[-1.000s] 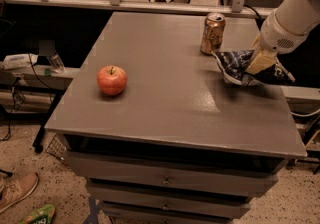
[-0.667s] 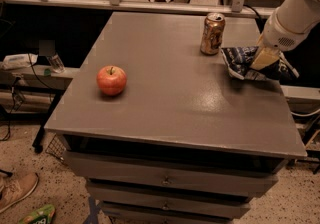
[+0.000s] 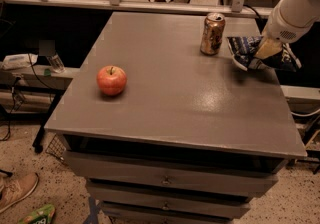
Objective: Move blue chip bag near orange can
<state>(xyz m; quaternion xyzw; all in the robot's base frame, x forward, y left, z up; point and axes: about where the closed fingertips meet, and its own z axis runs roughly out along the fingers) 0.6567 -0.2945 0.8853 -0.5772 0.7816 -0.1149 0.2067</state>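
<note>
Camera view: blue chip bag (image 3: 243, 49), crumpled, at the right edge of the frame over the far right part of the grey table (image 3: 175, 98), just right of the upright orange can (image 3: 212, 34) and apart from it by a narrow gap. Gripper (image 3: 264, 52), on a white arm (image 3: 295, 10) entering from the upper right corner, fingers pinched on the bag. Red apple (image 3: 111, 80), left of centre, well apart from both; tan shoe (image 3: 17, 191) on the floor, lower left.
</note>
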